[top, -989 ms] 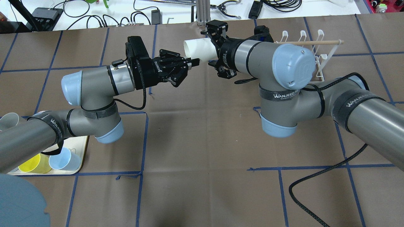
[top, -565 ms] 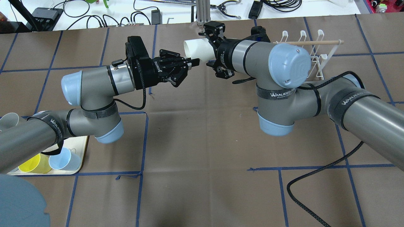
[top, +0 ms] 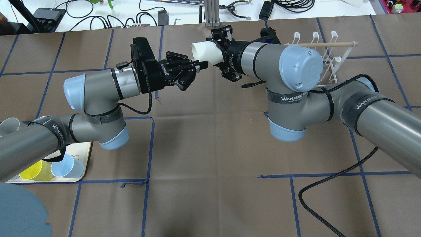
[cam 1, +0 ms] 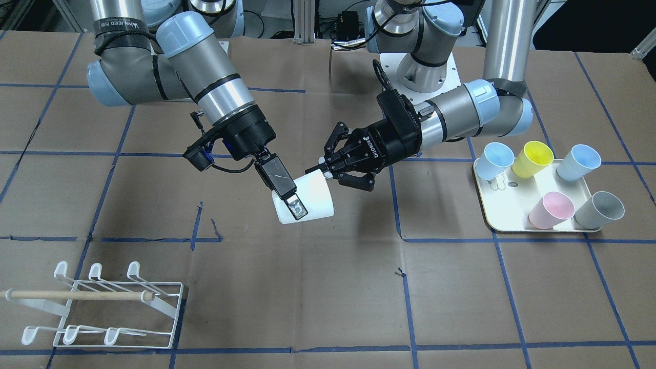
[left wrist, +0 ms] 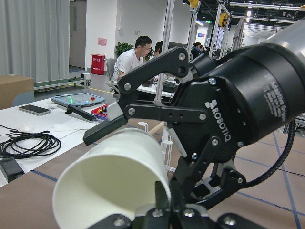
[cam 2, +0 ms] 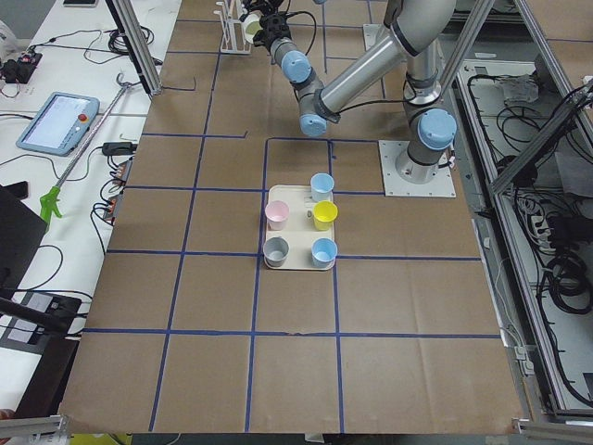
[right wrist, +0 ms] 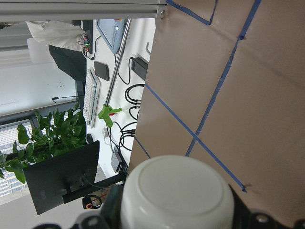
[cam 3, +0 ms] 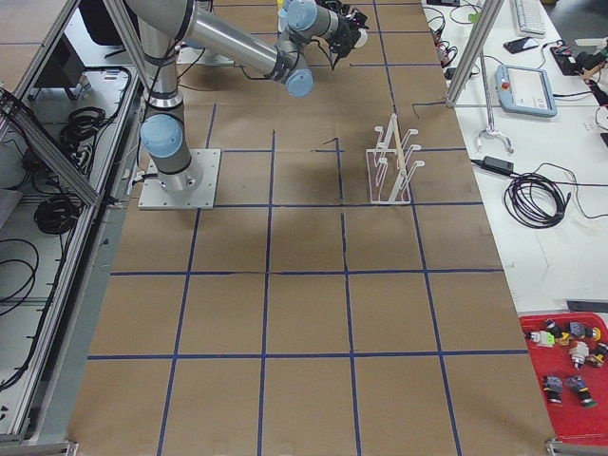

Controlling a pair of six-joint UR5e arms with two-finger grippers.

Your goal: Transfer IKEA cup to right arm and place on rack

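Left tool (cam 1: 313, 170) pinches white cup (cam 1: 315, 197) rim — right tool (cam 1: 297, 205) straddles it, grip unclear — tray (cam 1: 538, 229) holds 5 cups (cam 1: 551, 210).

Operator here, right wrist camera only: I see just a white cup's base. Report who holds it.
Observer: The left gripper pinches the white plastic cup at its open rim.
Operator: Now my own gripper.
Observer: The right gripper straddles the cup's body, one finger flat along its wall.
Operator: Locate the rack.
Observer: The white wire rack with a wooden dowel stands off to the robot's right, no cup on it.
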